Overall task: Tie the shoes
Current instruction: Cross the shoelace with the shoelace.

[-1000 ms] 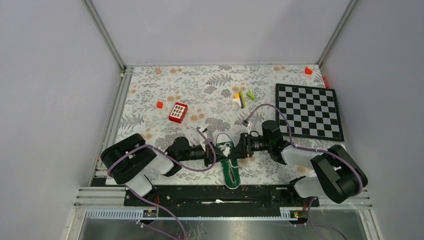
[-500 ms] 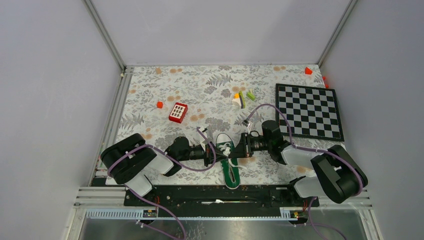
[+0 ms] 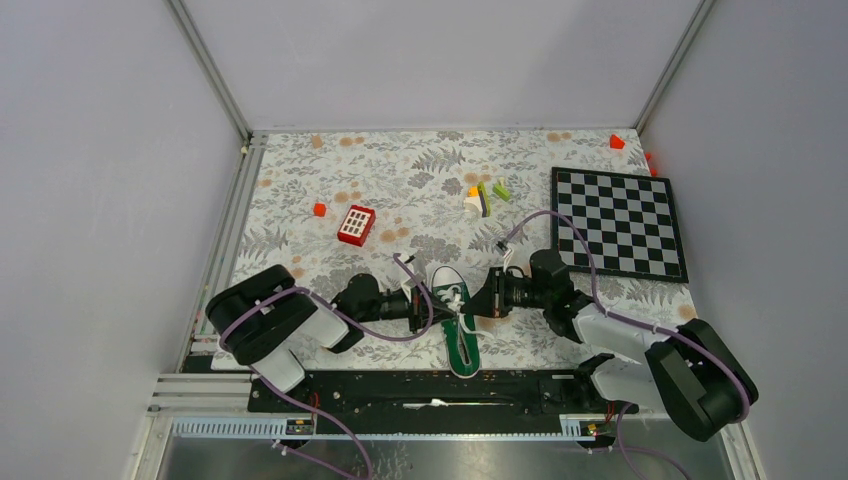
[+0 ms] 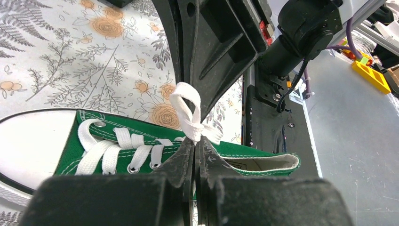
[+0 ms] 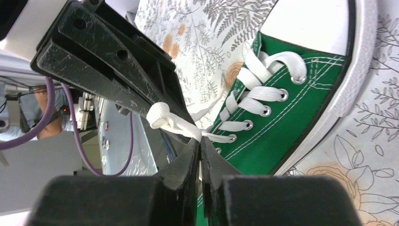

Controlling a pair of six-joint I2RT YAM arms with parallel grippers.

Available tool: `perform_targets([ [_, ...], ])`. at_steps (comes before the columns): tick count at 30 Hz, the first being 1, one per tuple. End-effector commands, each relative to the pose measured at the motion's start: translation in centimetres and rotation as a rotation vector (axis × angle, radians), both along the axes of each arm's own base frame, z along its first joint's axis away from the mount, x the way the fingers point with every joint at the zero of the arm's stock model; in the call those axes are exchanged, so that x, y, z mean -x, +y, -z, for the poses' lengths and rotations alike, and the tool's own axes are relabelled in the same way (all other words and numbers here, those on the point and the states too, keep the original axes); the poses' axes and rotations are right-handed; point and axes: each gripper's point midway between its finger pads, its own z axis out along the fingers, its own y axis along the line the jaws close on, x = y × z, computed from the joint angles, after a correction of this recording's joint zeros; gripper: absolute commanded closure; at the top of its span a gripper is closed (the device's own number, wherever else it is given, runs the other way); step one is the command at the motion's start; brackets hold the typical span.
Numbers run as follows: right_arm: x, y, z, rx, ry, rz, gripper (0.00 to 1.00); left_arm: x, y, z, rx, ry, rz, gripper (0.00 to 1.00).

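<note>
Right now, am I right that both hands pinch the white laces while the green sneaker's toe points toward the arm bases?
Not quite: the green sneaker points its toe away from the arm bases, heel nearest them, as the top external view shows. The left hand and right hand do each pinch its white laces.

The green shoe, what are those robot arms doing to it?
Two robot arms are tying the green shoe, which lies on the flowery table between them. The left gripper and the right gripper come at it from opposite sides. Each is shut on the white laces above the shoe's opening, with a small loop poking out past the fingertips. No finished bow shows yet.
</note>
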Motion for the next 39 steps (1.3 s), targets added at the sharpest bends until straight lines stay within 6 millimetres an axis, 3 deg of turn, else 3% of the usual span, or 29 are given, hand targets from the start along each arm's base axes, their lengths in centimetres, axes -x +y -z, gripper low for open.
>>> perform_targets([
  [1,-0.2,-0.1,0.5,0.032,-0.021,0.041,0.91,-0.1,-1.0,-1.8,0.077,-0.031,0.007,1.0],
  [12,0.4,0.0,0.9,0.046,-0.012,0.031,0.88,-0.1,-1.4,-2.0,0.086,-0.046,-0.007,1.0],
  [17,0.3,0.0,0.5,0.043,-0.02,0.037,0.64,0.0,-1.1,-1.7,0.077,-0.054,-0.012,1.0],
  [21,0.3,-0.2,0.5,0.058,-0.027,0.046,0.58,0.1,-1.1,-1.6,0.074,-0.051,-0.01,1.0],
  [39,0.2,1.2,-1.2,-0.002,-0.04,-0.044,0.57,1.1,-0.8,-1.3,0.067,-0.052,0.048,1.0],
])
